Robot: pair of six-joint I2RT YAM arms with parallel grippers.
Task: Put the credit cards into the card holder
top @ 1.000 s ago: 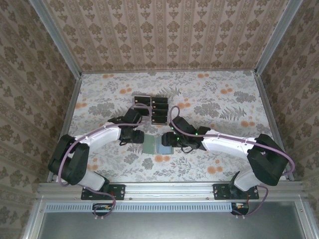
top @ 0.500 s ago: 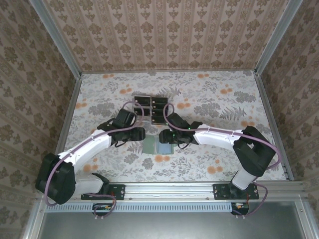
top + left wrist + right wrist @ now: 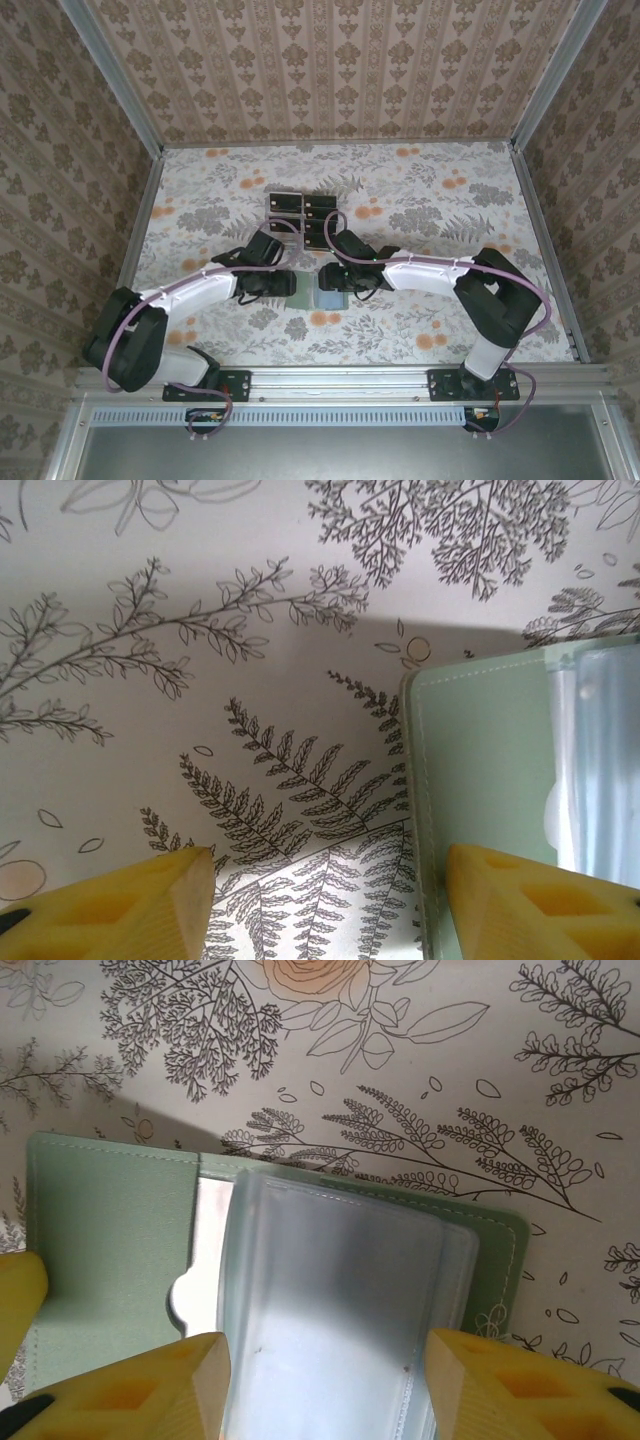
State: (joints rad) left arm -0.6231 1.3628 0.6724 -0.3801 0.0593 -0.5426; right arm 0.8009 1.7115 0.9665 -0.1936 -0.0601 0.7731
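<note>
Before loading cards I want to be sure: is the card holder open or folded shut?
Open. The card holder lies spread flat on the table, its green inner panel and clear plastic sleeve both facing up.

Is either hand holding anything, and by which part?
Left hand open, holding nothing. Right hand straddles the clear sleeve of the card holder; grip cannot be told.

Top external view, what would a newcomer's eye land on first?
The left end effector and right end effector meet nose to nose over the open grey-green card holder, dead centre. Just beyond it lies a tidy block of black credit cards.
</note>
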